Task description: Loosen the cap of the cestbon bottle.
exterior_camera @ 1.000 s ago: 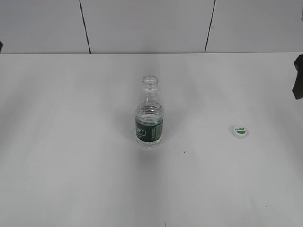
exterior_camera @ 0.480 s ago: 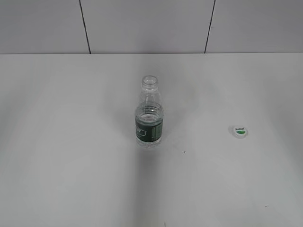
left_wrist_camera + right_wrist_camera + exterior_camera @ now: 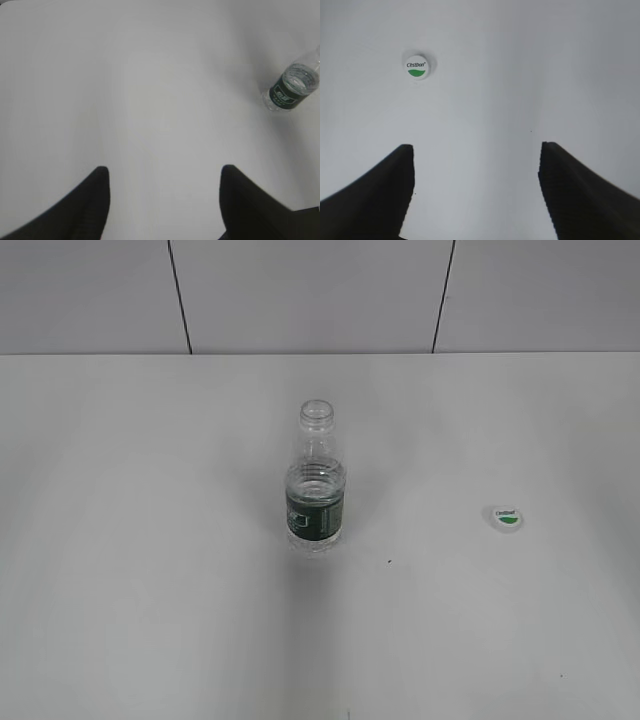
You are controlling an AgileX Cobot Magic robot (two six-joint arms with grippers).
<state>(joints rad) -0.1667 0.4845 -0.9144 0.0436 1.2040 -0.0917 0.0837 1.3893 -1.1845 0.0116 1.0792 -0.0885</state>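
The cestbon bottle stands upright near the middle of the white table, its neck open with no cap on it. It also shows far off at the right in the left wrist view. The white cap with its green mark lies flat on the table to the bottle's right, and shows in the right wrist view. My left gripper is open and empty, far from the bottle. My right gripper is open and empty, well short of the cap. Neither gripper shows in the exterior view.
The white table runs back to a wall of pale panels with dark seams. A few small dark specks mark the table surface.
The dark right arm seen at the right edge one second ago has left the exterior view. The bottle and the cap have not moved.
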